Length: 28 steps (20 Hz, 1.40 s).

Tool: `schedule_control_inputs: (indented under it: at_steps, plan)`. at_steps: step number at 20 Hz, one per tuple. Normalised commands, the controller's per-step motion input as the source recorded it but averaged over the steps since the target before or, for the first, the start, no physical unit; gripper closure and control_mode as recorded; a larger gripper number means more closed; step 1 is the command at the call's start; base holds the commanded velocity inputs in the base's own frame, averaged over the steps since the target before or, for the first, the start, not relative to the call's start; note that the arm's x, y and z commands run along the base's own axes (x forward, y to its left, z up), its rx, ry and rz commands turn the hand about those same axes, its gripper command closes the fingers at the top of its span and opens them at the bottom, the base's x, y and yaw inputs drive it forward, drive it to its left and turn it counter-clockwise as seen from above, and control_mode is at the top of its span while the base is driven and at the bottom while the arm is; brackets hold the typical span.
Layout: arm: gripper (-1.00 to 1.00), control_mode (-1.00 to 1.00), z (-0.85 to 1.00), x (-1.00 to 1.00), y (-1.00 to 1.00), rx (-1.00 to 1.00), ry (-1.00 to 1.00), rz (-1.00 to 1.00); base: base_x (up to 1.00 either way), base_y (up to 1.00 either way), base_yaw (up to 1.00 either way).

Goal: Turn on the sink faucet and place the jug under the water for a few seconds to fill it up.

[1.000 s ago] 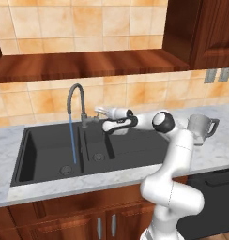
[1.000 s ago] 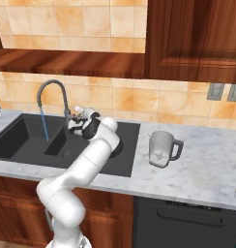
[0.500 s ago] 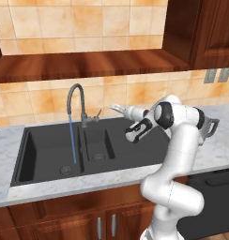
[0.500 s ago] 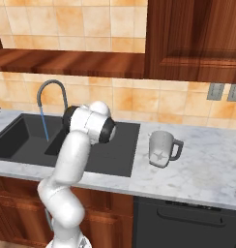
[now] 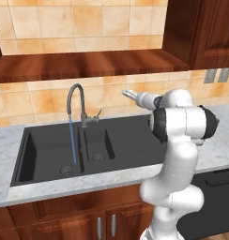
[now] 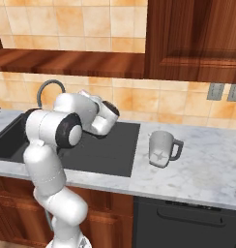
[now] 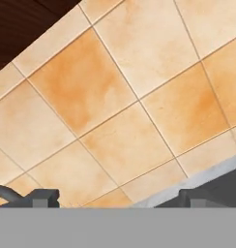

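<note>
Even, bright, sharp rendered light.

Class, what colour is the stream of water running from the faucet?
Bright blue. The water falls straight from the faucet into the sink, clearest in the left base view.

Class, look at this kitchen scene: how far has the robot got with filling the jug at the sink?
Done: the sink faucet is on, with the water streaming into the sink. In hand: nothing; the gripper hangs open and empty by the tiled wall. Left: the jug stands on the counter to the right of the sink, not yet picked up, carried under the stream or filled.
</note>
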Motion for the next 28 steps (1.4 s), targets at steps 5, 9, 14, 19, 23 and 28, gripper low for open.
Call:
schedule_control_inputs:
  at_steps: [5, 9, 14, 19, 23, 28]
  plan:
    - [-1.00, -1.00, 0.85, -0.76, -0.46, -0.01, 0.01, -0.16, 0.00, 0.00, 0.00]
    - [-1.00, -1.00, 0.93, -0.67, -0.56, 0.00, 0.11, -0.18, 0.00, 0.00, 0.00]
    - [-1.00, -1.00, 0.99, -0.52, -0.69, 0.00, 0.20, -0.21, 0.00, 0.00, 0.00]
    - [-1.00, -1.00, 1.00, -0.32, -0.76, 0.04, 0.27, -0.21, 0.00, 0.00, 0.00]
    - [-1.00, -1.00, 0.94, -0.22, -0.76, 0.14, 0.29, -0.20, 0.00, 0.00, 0.00]
    - [-1.00, -1.00, 0.49, -0.07, -0.30, 0.29, 0.04, -0.22, 0.00, 0.00, 0.00]
